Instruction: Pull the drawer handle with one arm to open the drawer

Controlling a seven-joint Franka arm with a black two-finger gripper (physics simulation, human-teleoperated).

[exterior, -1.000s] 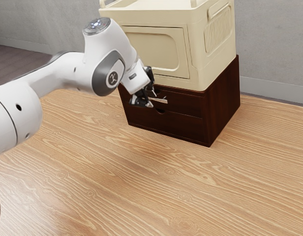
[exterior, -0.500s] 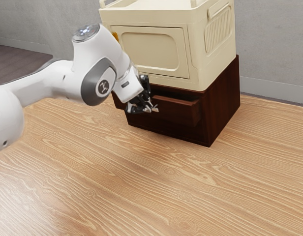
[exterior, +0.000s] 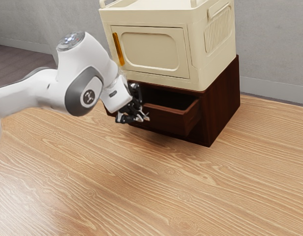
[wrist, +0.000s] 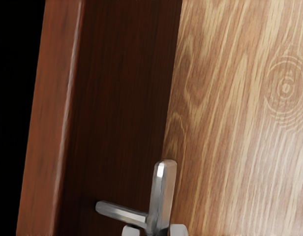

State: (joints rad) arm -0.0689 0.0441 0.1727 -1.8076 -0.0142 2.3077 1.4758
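Tool (exterior: pixel 140 114) grips the handle (wrist: pixel 163 194) near the exterior frame's centre, likely to draw the part-open drawer (exterior: pixel 167 121) farther out.

The counter (exterior: pixel 166 187) has streaked, light wood grain; 1 dark brown drawer cabinet (exterior: pixel 223 108) stands directly on it.

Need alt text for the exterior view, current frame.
A white Franka arm holds its black claw at the front of a partly open dark-wood drawer. The drawer's cabinet sits on a wood-grain table, beneath a cream cabinet with an orange handle.
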